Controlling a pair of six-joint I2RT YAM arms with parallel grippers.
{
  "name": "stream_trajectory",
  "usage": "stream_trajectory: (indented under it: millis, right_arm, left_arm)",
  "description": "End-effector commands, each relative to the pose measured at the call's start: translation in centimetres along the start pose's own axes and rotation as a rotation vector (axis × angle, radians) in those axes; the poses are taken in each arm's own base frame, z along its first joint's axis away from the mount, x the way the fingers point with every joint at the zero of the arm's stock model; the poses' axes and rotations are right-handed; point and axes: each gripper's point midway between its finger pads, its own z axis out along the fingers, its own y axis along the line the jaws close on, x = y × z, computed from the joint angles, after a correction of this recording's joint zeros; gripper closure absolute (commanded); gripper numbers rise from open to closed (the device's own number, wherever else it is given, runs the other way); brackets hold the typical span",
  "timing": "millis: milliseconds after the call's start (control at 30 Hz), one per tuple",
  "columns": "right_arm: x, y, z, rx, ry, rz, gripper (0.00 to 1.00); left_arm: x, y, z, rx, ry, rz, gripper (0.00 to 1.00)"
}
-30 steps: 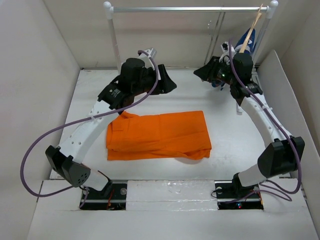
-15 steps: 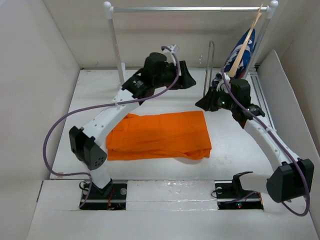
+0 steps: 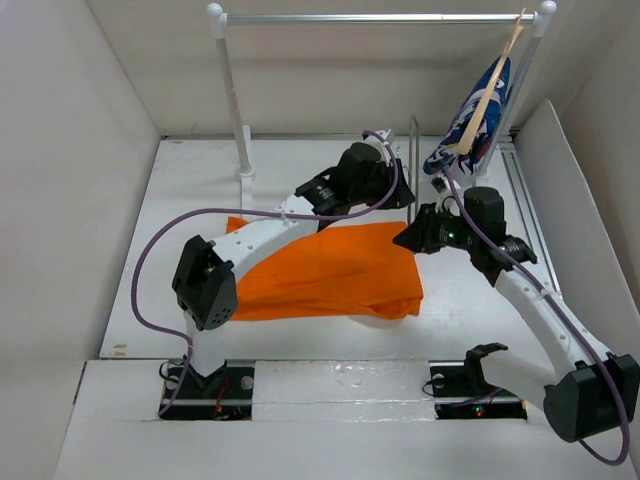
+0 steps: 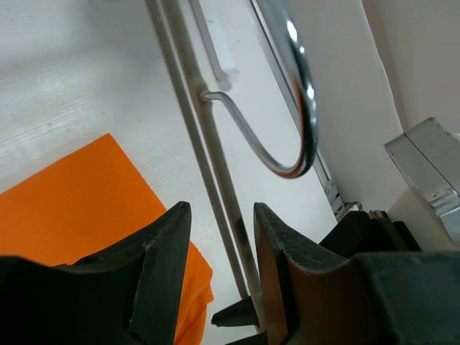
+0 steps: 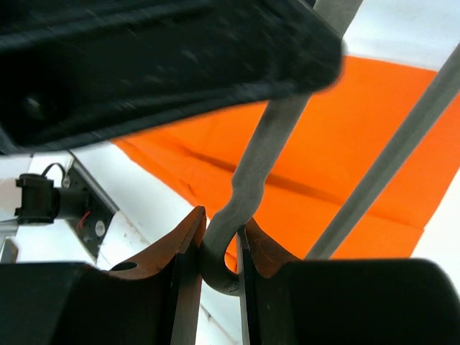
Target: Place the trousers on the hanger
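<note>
Trousers [image 3: 320,270]: folded flat on table [image 3: 190,200], nearest us, not yet threaded. At trousers' far right corner, right pincer [image 5: 218,231] pinches hanger [image 5: 253,169] wire. We judge thin wire may twist or slip in that grip. Just beyond trousers' far edge, left pincer [image 4: 221,210] spread, straddling hanger wires. We fear off-centre closing knocks hanger loose.

Arms: two. Left arm [image 3: 250,235], right arm [image 3: 530,300].
Trousers [image 3: 330,270]: one, orange.
Hangers: two. One wire hanger [image 4: 307,115], one wooden hanger [image 3: 490,95].
Patterned garment [image 3: 455,160]: one.
Rail [image 3: 380,18]: one, on two posts.
</note>
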Motion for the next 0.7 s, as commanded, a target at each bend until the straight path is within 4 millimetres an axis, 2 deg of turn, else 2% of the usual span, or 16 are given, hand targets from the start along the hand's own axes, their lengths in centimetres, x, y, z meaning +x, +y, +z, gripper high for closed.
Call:
stream_trajectory:
  millis: [0, 100, 133, 167, 200, 233, 300, 333, 400, 433, 467, 500, 533, 600, 633, 667]
  right_arm:
    - [-0.6, 1.6, -0.8, -0.062, -0.032, -0.036, 1.0]
    - [0.2, 1.6, -1.0, -0.062, -0.018, -0.029, 1.0]
    - [0.4, 1.5, -1.3, -0.06, -0.022, -0.021, 1.0]
    - [0.4, 1.5, -1.3, -0.061, -0.021, -0.021, 1.0]
    - [0.5, 1.5, -1.4, -0.061, -0.021, -0.019, 1.0]
    - [0.7, 1.5, -1.5, -0.057, -0.015, -0.017, 1.0]
    - [0.8, 1.2, -1.8, -0.031, -0.015, -0.024, 1.0]
    - [1.4, 0.9, -2.0, -0.014, 0.006, -0.013, 1.0]
    - [1.8, 0.4, -2.5, 0.03, 0.013, -0.024, 1.0]
    - [2.6, 0.1, -2.9, 0.053, 0.038, -0.009, 0.98]
    - [2.7, -0.1, -3.2, 0.068, 0.041, -0.016, 0.87]
    - [2.6, -0.3, -3.8, 0.093, 0.024, -0.018, 0.72]
    - [3.4, -0.4, -4.3, 0.111, 0.044, -0.006, 0.45]
    - [3.6, -0.3, -5.2, 0.139, 0.038, -0.012, 0.32]
    - [4.1, -0.1, -6.1, 0.152, 0.038, -0.013, 0.28]
    - [3.9, 0.0, -6.8, 0.171, 0.029, -0.019, 0.27]
  left_arm:
    - [-0.4, -1.8, 0.4, 0.052, -0.055, -0.027, 0.64]
    - [0.2, -1.9, 0.9, 0.088, -0.051, -0.059, 0.65]
    - [1.2, -2.5, 1.1, 0.096, -0.041, -0.058, 0.7]
    - [1.3, -2.4, 1.2, 0.094, -0.039, -0.059, 0.7]
    - [1.5, -2.2, 1.5, 0.09, -0.036, -0.065, 0.74]
    - [1.8, -2.0, 1.7, 0.089, -0.028, -0.07, 0.83]
    - [2.1, -1.8, 1.9, 0.083, -0.023, -0.082, 0.96]
    - [2.8, -1.9, 1.9, 0.082, -0.013, -0.093, 1.0]
    - [2.7, -1.9, 1.7, 0.084, -0.021, -0.103, 1.0]
    - [3.5, -1.3, 1.6, 0.072, -0.008, -0.122, 1.0]
    - [3.8, -1.0, 1.6, 0.068, -0.008, -0.137, 1.0]
    - [3.4, -1.6, 1.1, 0.097, -0.028, -0.149, 1.0]
    - [4.9, -0.5, 1.2, 0.083, -0.006, -0.168, 1.0]
    - [5.0, -0.6, 0.9, 0.103, -0.02, -0.207, 1.0]
    - [6.6, -0.2, 1.0, 0.093, 0.006, -0.212, 1.0]
    - [7.2, -0.5, 0.9, 0.102, 0.014, -0.218, 1.0]
